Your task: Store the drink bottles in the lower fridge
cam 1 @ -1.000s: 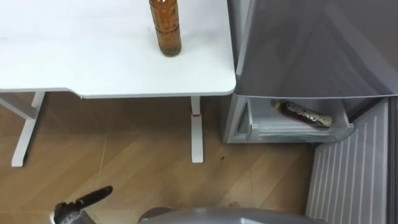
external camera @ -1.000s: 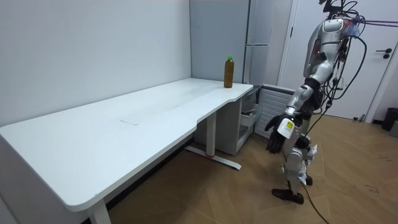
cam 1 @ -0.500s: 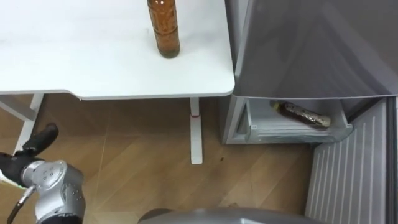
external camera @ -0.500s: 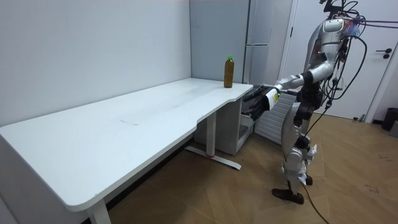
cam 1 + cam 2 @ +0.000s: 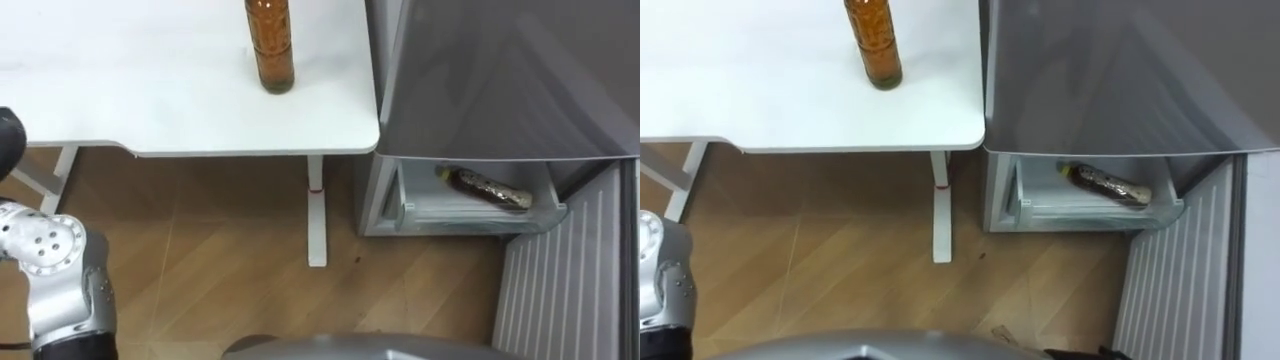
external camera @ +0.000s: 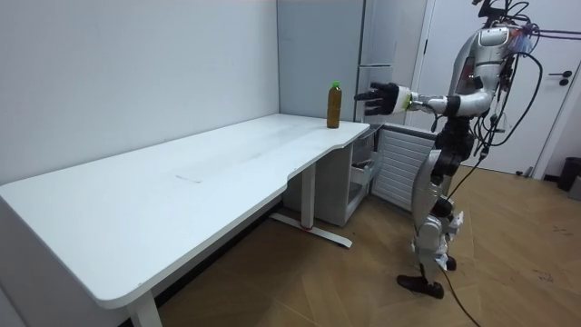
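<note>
A brown drink bottle with a green cap (image 5: pixel 270 45) (image 6: pixel 334 104) stands upright near the white table's right end. A second brown bottle (image 5: pixel 490 187) lies on its side in the open lower fridge drawer (image 5: pixel 478 212). My left hand (image 6: pixel 381 96) is raised at about elbow height with its fingers spread open. It holds nothing and hovers to the room view's right of the standing bottle, apart from it. In the left eye view the dark edge of that left hand (image 5: pixel 8 140) shows at the far left, above its silver forearm.
The white table (image 5: pixel 150 110) stands on white legs over a wooden floor. The grey fridge (image 5: pixel 500 80) adjoins the table's right end. Its lower door (image 5: pixel 570 290) hangs open at the right. I stand on the floor in front of the fridge.
My left forearm has swung up from beside my thigh to about elbow height, out toward the bottle on the table. Both bottles have stayed where they were.
</note>
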### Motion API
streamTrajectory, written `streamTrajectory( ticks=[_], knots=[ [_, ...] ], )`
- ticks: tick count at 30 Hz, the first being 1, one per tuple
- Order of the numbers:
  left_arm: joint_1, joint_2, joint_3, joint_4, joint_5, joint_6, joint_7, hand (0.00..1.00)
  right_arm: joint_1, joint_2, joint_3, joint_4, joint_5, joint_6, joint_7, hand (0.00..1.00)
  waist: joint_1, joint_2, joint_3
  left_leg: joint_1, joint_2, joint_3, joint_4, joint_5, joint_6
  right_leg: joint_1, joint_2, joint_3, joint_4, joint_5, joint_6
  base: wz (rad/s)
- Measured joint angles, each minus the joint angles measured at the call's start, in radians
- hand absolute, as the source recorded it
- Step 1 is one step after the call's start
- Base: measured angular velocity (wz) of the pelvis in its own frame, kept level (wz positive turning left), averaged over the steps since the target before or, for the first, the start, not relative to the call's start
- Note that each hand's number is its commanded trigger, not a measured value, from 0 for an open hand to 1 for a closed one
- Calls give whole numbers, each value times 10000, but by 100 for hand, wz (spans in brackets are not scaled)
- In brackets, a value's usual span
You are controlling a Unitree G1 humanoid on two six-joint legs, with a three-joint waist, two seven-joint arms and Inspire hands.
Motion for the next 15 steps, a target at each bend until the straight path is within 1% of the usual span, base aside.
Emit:
streamTrajectory(
  ticks=[1, 4, 5, 7, 8, 13, 15],
  knots=[
    [-4, 1, -4, -145, 326, 0, -126, 0, -8, 11, -3, 8, 7, -9, 9, 0, -16, 1, 4, -10, -2, -5, 3, 0, 0, 1, 1, -9, -14, 2, -2, 4],
    [-44, 17, -35, -406, 838, -2, -567, 0, -63, 45, -3, 18, -4, -116, 55, 0, -64, -4, 7, -5, -2, -2, -10, 0, 0, 4, 4, -1, -28, 1, -2, 0],
    [-44, 18, -49, -456, 898, -2, -650, 0, -67, 55, -2, 18, -4, -126, 62, 0, -73, -7, 10, 2, -2, -3, -19, 0, 0, 7, 4, 2, -29, 1, -2, 0],
    [-43, 19, -113, -695, 924, -2, -1034, 0, -58, 96, -3, 20, 1, -216, 132, 0, -97, -39, 47, 47, -2, -25, -36, 0, 0, 55, 4, 12, -32, 1, -2, 0],
    [-42, 19, -119, -753, 918, -2, -1132, 0, -60, 102, -3, 23, 1, -226, 139, 0, -96, -38, 54, 52, -2, -32, -38, 0, 0, 58, 4, 20, -32, 1, -2, 0],
    [-44, 18, -654, -1223, 920, -4, -2013, 0, -90, 114, -10, 112, -43, -497, 173, 0, -166, -7, 99, -16, 2, -62, -53, -3, 0, -29, 13, -2, -6, 4, -4, 0],
    [-45, 13, -770, -1239, 920, -8, -2399, 0, -122, 114, -12, 193, -64, -548, 199, 0, -209, 1, 99, -25, 7, -67, -67, -3, 0, -48, 21, 7, 0, 5, -6, 0]
  ],
)
